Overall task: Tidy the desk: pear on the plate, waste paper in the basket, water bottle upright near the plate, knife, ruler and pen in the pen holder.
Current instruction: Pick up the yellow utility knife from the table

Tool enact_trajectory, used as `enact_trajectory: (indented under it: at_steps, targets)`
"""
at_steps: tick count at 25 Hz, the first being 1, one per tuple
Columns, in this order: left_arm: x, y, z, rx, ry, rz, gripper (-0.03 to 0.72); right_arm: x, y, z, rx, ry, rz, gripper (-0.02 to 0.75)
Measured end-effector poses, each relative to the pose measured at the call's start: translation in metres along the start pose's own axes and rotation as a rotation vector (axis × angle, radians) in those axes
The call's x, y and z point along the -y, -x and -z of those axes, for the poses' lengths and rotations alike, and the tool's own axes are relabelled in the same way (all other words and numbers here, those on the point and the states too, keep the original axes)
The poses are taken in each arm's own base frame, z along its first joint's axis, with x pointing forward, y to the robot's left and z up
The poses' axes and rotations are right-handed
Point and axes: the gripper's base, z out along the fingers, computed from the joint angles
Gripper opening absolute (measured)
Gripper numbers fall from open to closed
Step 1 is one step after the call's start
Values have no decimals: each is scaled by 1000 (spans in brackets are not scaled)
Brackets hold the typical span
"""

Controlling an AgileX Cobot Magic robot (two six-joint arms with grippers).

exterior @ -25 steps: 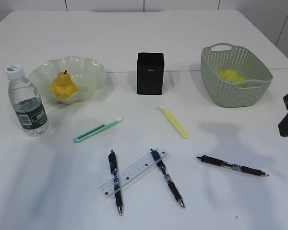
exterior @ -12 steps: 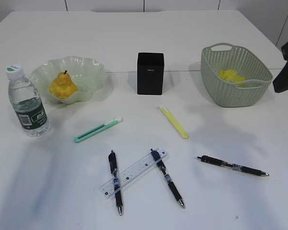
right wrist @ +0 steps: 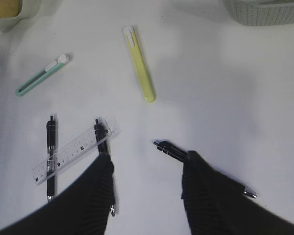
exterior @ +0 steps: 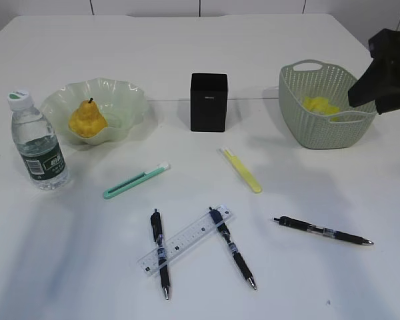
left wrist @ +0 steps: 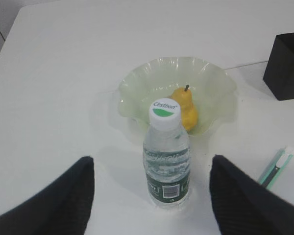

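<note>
White tabletop (exterior: 187, 60) is spread under both arms, with pale wall panels behind. Nothing is held by the right gripper (right wrist: 146, 169): its jaws are parted and empty above a black pen (right wrist: 206, 169), which is partly hidden by one finger. Nothing is grasped by the left gripper (left wrist: 152, 196) either, spread wide but well short of the upright water bottle (left wrist: 166, 156). Just behind the bottle the pear (left wrist: 184, 108) is seen on the plate (left wrist: 137, 93). Yellow waste paper (exterior: 320, 105) lies in the basket (exterior: 300, 127). The pens, ruler (right wrist: 76, 150) and two knives lie loose, apart from the pen holder (exterior: 209, 102). Each pen is judged light, stiff and smooth, best pinched across mid-barrel.
</note>
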Motion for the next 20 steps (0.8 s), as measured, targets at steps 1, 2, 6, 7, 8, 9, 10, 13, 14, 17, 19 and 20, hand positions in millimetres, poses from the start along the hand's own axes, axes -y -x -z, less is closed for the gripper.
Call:
enact_trajectory:
  at_steps: [1,2,6,7,8,9,10,13,14,17,19,20]
  targets:
    - [0,2,0,7,0,0,521,0,1,0,7,-1,0,350]
    - [0,4,0,13,1,0,521,0,2,0,20,-4,3,350]
    - [0,8,1,24,1,0,521,6,5,0,47,-70,175,350]
    - [0,8,1,24,1,-2,521,8,5,1,45,-91,209,350]
    - [0,8,1,24,1,-6,521,10,5,1,38,-114,236,350]
    - [0,8,1,24,1,-8,521,12,4,1,31,-138,262,350]
    - [0,8,1,24,1,-10,521,14,4,1,25,-155,277,350]
    - [0,8,1,24,2,-16,521,18,3,2,3,-219,337,350]
    - [0,8,1,24,2,-27,521,18,3,2,-4,-238,357,350]
    - [0,8,1,24,2,-43,521,13,1,-1,-69,-270,427,350]
    - [0,8,1,24,2,-47,521,8,3,-7,-142,-280,463,350]
    - [0,8,1,24,2,-47,521,5,5,-11,-177,-283,475,350]
